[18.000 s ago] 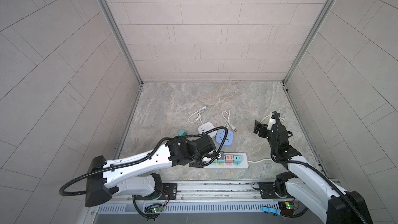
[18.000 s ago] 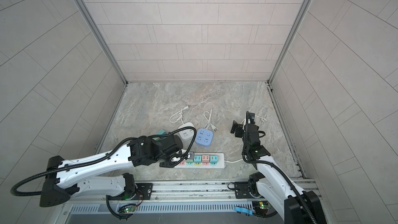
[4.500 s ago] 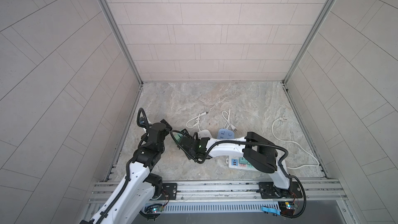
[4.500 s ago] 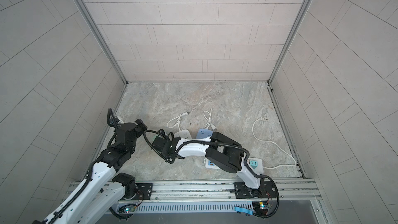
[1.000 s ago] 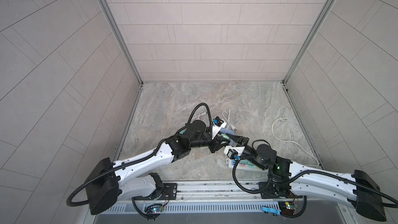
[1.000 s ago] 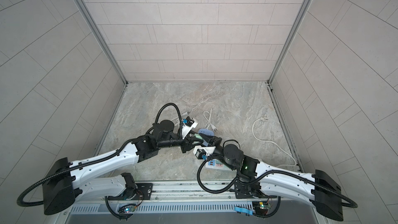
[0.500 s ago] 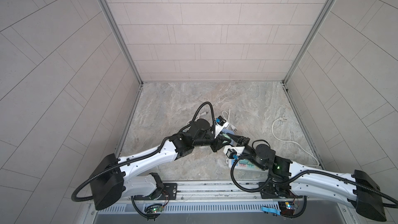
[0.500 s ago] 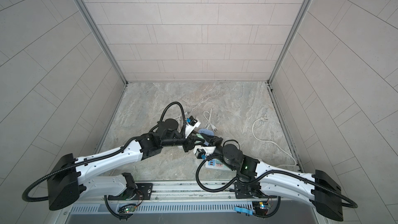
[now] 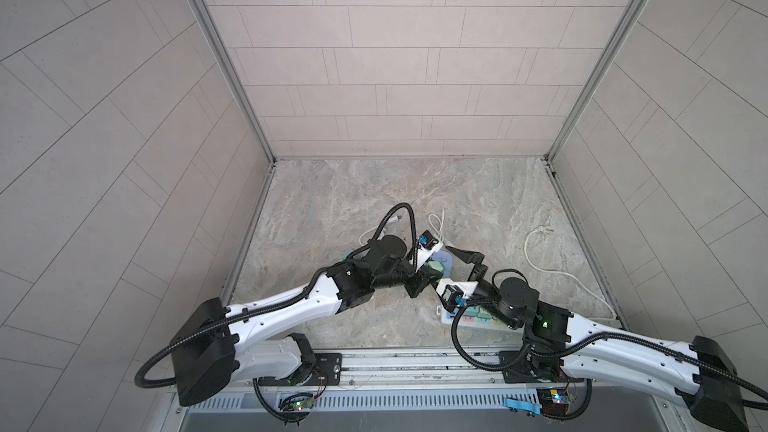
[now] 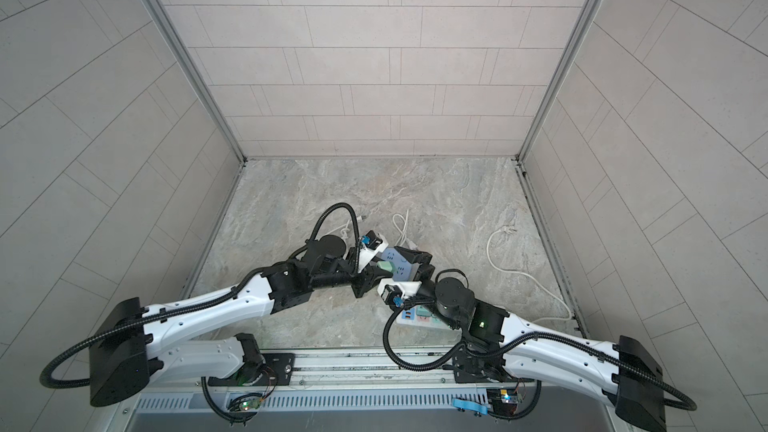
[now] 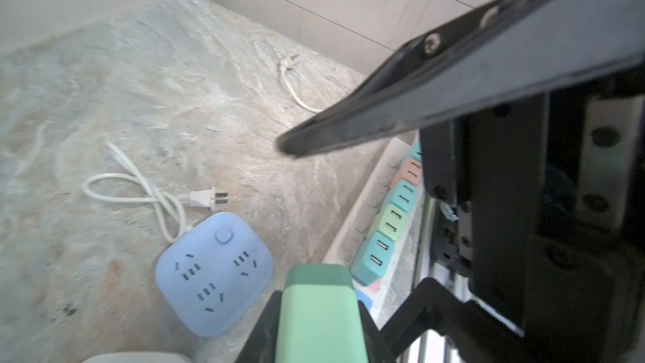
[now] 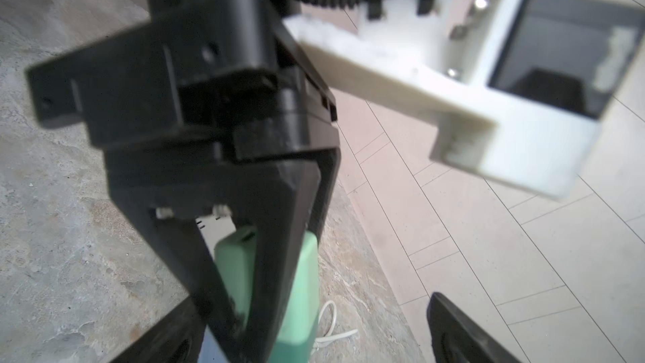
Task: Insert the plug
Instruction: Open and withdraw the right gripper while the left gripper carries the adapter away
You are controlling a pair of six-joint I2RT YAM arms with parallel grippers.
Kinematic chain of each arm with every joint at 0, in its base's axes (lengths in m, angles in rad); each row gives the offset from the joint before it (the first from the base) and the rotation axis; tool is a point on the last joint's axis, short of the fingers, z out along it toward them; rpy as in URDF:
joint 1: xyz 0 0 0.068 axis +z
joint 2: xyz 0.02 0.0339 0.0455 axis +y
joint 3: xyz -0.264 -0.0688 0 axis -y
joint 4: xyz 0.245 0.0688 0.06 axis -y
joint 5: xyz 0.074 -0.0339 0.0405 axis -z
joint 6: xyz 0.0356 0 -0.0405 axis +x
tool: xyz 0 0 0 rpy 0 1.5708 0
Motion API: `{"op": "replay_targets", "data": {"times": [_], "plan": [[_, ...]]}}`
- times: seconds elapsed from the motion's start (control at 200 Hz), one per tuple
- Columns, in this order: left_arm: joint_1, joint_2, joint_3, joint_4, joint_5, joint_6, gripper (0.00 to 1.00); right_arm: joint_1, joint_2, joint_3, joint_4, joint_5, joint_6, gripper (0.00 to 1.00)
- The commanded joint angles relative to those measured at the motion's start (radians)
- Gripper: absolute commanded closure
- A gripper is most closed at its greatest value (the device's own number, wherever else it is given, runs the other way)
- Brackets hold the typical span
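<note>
left hand is clamped on the green plug, one finger on each side. It's held off the table, about mid-width, nearer the front edge.

right hand sits just beside the plug's outer end, jaws spread wide. One of its fingers crosses above the plug in the left wrist view. Can't tell if it touches.

Blue socket block lies directly under the plug, with its looped lead and pins behind it. The power strip with its coloured USB modules runs along the front edge on the right, mostly covered by the right arm. White cord trails along the right edge.

Plug is a pale green block with rounded corners and a darker green outer end. No pins visible.

Its long axis runs along the left hand's fingers, dark end pointing away from the hand toward the right hand.
</note>
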State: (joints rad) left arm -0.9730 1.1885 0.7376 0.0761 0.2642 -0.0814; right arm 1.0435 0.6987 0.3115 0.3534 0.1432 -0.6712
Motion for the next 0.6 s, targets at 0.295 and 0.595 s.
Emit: {"op": "replay_targets", "data": {"times": [0.295, 0.595], "plan": [[0.000, -0.235, -0.197, 0.065, -0.529, 0.258, 1.00, -0.171, -0.277, -0.144, -0.057, 0.073, 0.354, 0.00], [-0.001, -0.310, -0.135, -0.221, -0.668, 0.408, 1.00, -0.640, -0.253, -0.109, -0.166, 0.014, 0.905, 0.00]]}}
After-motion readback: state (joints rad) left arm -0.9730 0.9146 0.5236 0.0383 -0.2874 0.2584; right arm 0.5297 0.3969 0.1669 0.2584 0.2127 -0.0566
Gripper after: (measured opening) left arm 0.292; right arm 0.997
